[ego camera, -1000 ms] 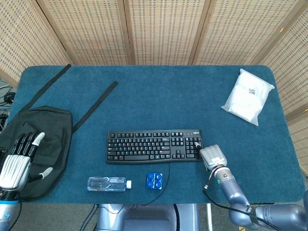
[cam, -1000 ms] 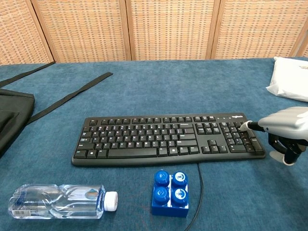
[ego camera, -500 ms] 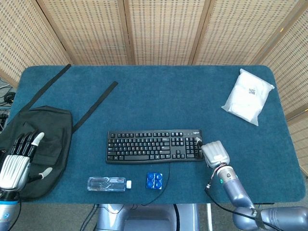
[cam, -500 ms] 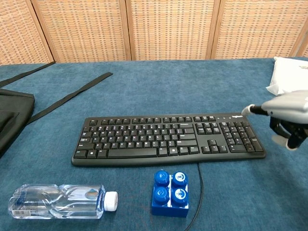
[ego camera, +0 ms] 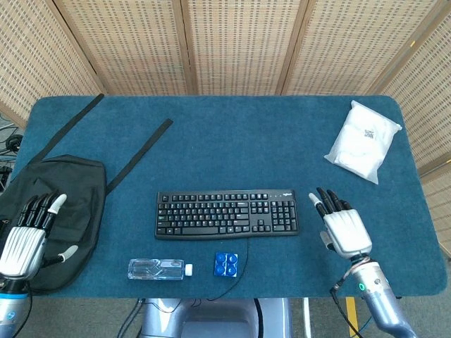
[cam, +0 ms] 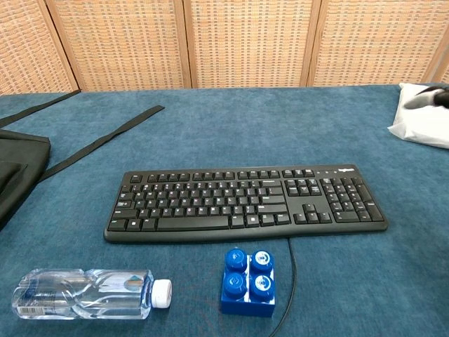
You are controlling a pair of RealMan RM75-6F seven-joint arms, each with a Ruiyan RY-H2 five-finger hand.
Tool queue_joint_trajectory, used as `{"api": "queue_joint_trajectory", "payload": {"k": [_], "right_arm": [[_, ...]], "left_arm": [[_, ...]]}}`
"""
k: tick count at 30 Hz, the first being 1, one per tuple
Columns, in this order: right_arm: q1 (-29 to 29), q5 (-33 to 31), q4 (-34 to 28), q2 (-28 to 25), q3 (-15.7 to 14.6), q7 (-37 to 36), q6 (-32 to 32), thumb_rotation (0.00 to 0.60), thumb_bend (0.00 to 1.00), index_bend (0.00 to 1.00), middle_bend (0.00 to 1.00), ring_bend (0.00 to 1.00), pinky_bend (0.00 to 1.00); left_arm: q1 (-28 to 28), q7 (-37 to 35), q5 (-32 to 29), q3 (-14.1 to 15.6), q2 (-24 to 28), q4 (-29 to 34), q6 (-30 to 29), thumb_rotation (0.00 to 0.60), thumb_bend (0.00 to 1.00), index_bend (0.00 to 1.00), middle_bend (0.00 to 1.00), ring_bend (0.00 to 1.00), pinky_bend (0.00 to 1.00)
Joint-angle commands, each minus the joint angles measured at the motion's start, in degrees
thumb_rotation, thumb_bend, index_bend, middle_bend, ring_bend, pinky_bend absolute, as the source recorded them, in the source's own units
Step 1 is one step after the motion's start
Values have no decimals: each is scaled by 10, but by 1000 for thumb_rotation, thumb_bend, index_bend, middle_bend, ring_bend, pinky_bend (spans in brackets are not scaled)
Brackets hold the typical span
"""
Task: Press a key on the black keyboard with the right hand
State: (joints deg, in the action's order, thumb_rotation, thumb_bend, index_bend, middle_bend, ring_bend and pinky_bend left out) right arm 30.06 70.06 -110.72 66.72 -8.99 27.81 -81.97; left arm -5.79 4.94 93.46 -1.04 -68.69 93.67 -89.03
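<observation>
Now your right hand (ego camera: 343, 227) hovers just right of the black keyboard (ego camera: 225, 213), fingers spread and empty, clear of the number pad so no key gets bumped, while your left hand (ego camera: 25, 236) rests open-fingered over the black bag (ego camera: 67, 204).

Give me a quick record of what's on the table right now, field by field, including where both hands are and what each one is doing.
surface: blue table
keyboard: black keyboard, center, untouched
right hand: right hand, fingers spread, right of keyboard, holding nothing
left hand: left hand, fingers apart, over black bag
near edge: water bottle lying on its side; blue block
far right: white packet
</observation>
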Motion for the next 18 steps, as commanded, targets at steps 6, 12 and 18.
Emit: {"api": "queue_joint_trajectory", "payload": {"k": [6,12,18], "right_arm": [[-126,151,125,-2,-48,-154,-133,600,260,0,0,0,60],[-169,197,186,16,-44,-188,-182,600,260,0,0,0,55],[-190,210,212,20,-35,-205,-194,600,260,0,0,0,55]], "left_arm": [[0,0,-1,-1,-4,-6,0,600,0,0,0,0,0],[0,2,2,0,-6,-10,-3,600,0,0,0,0,0],[1,4,5,1,-7,-11,-5,600,0,0,0,0,0]]}}
